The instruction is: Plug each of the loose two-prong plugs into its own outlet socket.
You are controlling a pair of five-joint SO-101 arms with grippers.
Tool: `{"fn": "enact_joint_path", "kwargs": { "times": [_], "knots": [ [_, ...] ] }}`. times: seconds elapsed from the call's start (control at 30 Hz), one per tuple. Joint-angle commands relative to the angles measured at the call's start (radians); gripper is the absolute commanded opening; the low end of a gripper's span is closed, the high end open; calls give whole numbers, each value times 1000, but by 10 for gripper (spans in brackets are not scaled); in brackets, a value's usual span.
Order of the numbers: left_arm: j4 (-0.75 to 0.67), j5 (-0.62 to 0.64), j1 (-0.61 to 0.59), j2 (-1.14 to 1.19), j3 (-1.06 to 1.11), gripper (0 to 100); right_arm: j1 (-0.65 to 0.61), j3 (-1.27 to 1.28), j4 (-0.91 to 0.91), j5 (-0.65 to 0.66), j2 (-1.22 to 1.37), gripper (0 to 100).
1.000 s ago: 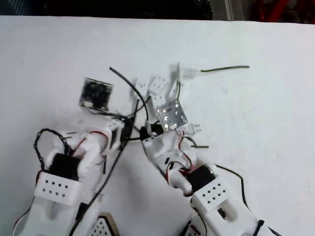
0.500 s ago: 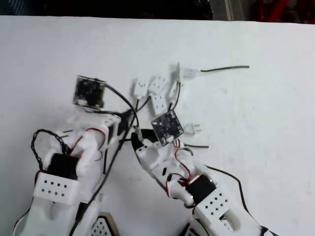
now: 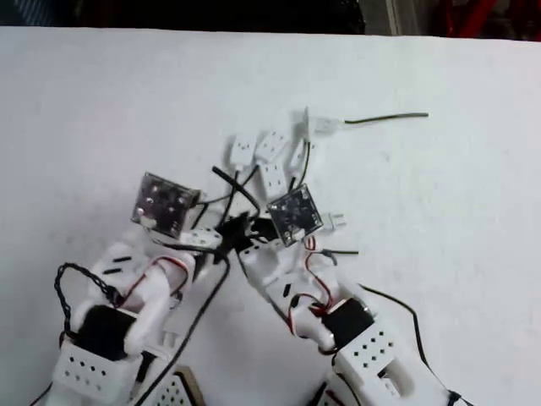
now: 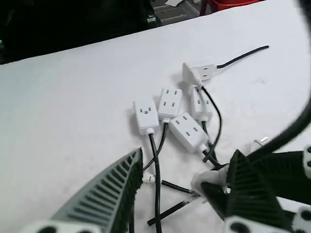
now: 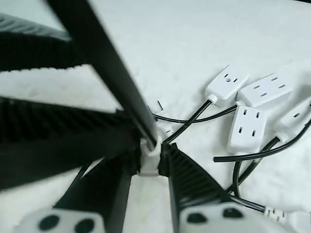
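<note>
**Right fingers clamp a plug, left fingers spread wide**

The right gripper (image 5: 149,151) has its dark fingers (image 5: 187,177) pressed together on a small white plug (image 5: 147,164), pinched at the very tips. From the plug a thick black cord (image 5: 104,68) rises away from the fingers at a slant. The plug is held clear of any socket.

The left gripper (image 4: 187,165) stands open. Its ribbed fingers (image 4: 114,194) are far apart, gripping nothing, and thin black cords cross the white table (image 3: 101,93) in the gap between them. In the high view the two sets of fingertips sit close together, nearly meeting.

Beyond both sets of fingertips lies a cluster of four white outlet sockets (image 4: 187,131) — close together, faces up, their cords running back toward the fingers. Farther out past the cluster is a white cord end (image 3: 320,125), its cord trailing away. To the outer side of the right fingers a second small plug (image 3: 337,222) lies loose on the table.
</note>
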Motion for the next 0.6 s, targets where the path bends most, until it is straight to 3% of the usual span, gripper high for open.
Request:
{"fn": "enact_joint_path", "kwargs": {
  "times": [0.0, 0.23, 0.57],
  "knots": [
    [-31, -8, -136, -18, -3, 283, 48, -9, -18, -6, -19, 17],
    [-75, -49, -280, 193, -84, 283, 254, -17, -79, -21, -19, 17],
    [-92, -9, -234, 846, -451, 352, 489, -17, -186, -193, -19, 17]
  ]
}}
